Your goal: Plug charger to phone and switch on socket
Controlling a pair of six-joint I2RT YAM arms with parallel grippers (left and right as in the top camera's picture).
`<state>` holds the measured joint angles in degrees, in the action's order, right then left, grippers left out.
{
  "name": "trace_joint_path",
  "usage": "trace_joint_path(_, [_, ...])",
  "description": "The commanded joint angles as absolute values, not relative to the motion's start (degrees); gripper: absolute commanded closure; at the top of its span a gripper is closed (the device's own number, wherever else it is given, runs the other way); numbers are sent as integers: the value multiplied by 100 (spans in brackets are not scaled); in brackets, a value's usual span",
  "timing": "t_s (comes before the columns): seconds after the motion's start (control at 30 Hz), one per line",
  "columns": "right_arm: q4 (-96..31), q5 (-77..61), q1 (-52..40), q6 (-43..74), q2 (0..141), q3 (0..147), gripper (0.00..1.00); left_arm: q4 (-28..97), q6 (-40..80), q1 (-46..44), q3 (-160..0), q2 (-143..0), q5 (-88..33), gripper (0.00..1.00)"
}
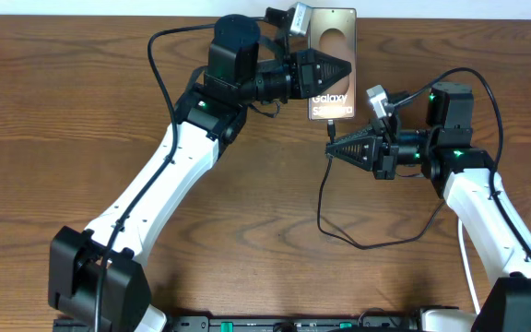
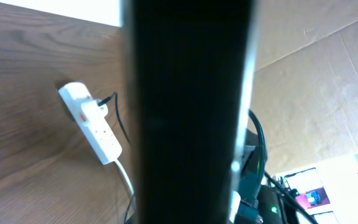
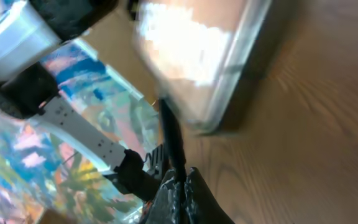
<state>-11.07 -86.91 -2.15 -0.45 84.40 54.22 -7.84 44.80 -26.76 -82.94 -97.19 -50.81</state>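
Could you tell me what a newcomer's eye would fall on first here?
The left gripper holds the bronze phone at the far side of the table, while the right gripper pinches the charger cable, its tip aimed at the phone's lower edge. Only the left wrist view shows the white power strip.

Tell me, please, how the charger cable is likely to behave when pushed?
Probably floppy: the cable lies in a slack loop on the table, so it would likely buckle rather than push. The short tip beyond the right gripper looks straight, so probably stiff enough to guide.
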Motion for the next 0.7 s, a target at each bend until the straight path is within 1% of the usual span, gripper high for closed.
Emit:
trace_joint_path(0.0, [-1070, -7948, -235, 1052, 8479, 5419, 99, -401, 3970, -2613, -8346, -9653, -4950, 93])
trace_joint_path(0.07, [-939, -7874, -314, 1411, 8479, 5419, 99, 3, 3747, -2539, -8346, -9657, -4657, 92])
trace_joint_path(0.1, [-663, -7826, -436, 1966, 8479, 5419, 99, 268, 3544, -2425, -8344, -9671, -4506, 92])
trace_joint_path(0.2, [-395, -7509, -637, 3306, 8477, 5419, 99, 145, 3544, -2134, -8335, -9732, -4851, 93])
trace_joint_path(0.27, [-379, -7317, -777, 3791, 8475, 5419, 99, -78, 3684, -1933, -8335, -9749, -5188, 93])
trace_joint_path(0.37, [-381, -7041, -954, 3913, 8475, 5417, 99, -292, 3850, -1708, -8335, -9767, -5494, 93])
trace_joint_path(0.53, [-174, -7297, -996, 3911, 8464, 5347, 99, -438, 4154, -1389, -8066, -9776, -5623, 93])
trace_joint_path(0.63, [99, -7397, -1107, 3898, 8462, 5236, 99, -1372, 4792, -1341, -7583, -9789, -5747, 92])
trace_joint_path(0.67, [174, -7321, -1188, 3918, 8462, 5129, 99, -1988, 5203, -1341, -7317, -9806, -5760, 93])
